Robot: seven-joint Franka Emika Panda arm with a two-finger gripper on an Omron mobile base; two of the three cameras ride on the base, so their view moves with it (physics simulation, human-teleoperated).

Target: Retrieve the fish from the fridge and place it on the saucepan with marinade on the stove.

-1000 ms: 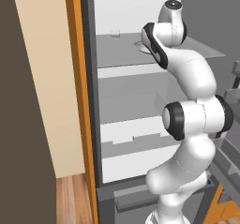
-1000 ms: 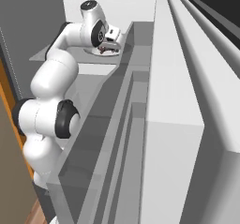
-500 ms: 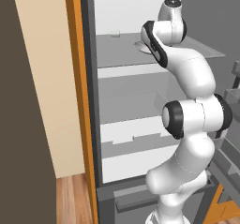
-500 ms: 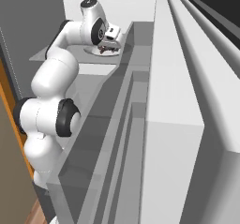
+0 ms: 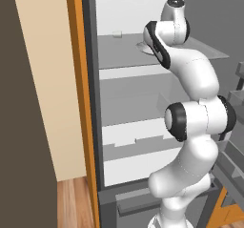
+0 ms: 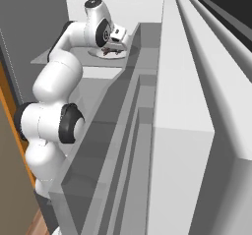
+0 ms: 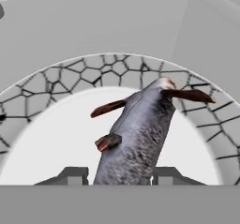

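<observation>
One fish [image 7: 138, 134] lies on one plate [image 7: 56, 85], two fingers [image 7: 70, 175] flanking it, grip uncertain.

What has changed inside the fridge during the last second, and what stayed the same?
Little has clearly changed: the gripper's fingertips sit on either side of the fish's body, not clearly touching it. The arm barely moved. The fish stayed on the plate, on the upper shelf of the fridge.
</observation>
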